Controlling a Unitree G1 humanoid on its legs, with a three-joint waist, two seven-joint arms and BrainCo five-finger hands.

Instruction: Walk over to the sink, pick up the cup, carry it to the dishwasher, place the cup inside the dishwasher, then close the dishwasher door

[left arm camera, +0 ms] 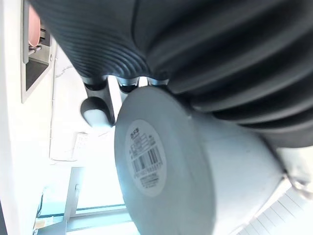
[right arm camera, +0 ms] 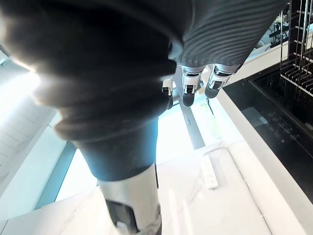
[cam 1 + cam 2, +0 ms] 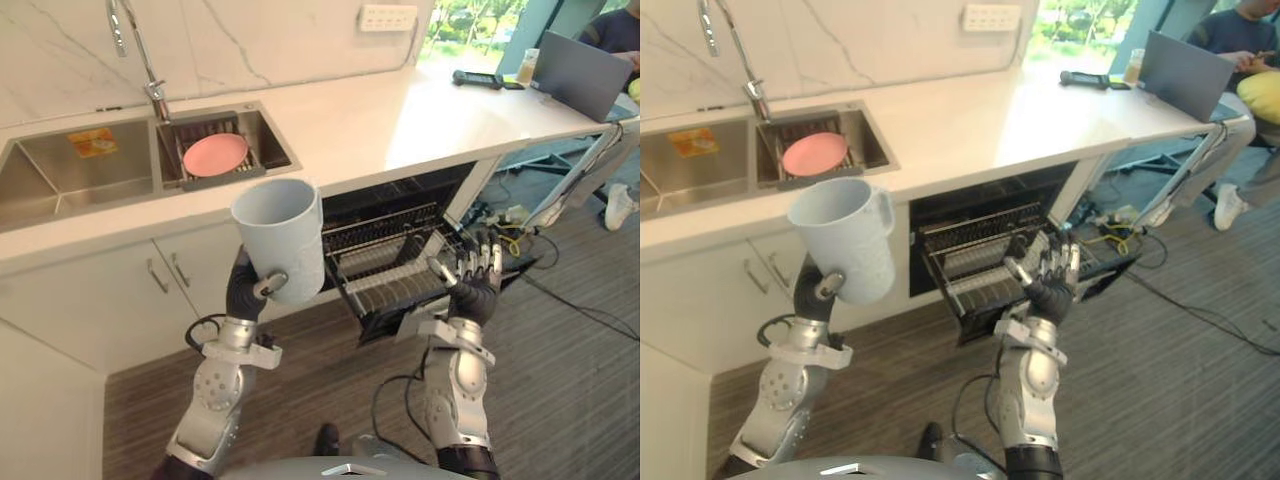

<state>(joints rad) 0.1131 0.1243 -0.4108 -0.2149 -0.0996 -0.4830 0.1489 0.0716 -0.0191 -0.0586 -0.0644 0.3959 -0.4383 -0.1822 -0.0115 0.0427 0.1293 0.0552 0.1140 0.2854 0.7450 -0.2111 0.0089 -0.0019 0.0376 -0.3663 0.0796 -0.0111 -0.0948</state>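
Raised before the counter (image 3: 380,120), the pale cup (image 3: 282,232) sat upright in the left hand (image 3: 243,292), fingers curled round it; the right hand (image 3: 476,294) hovered, fingers straight and spread, by the open dishwasher rack (image 3: 385,265).

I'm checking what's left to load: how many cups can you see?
1. The cup is held in the left hand, raised in front of the cabinet below the sink. Others could be hidden inside the dishwasher.
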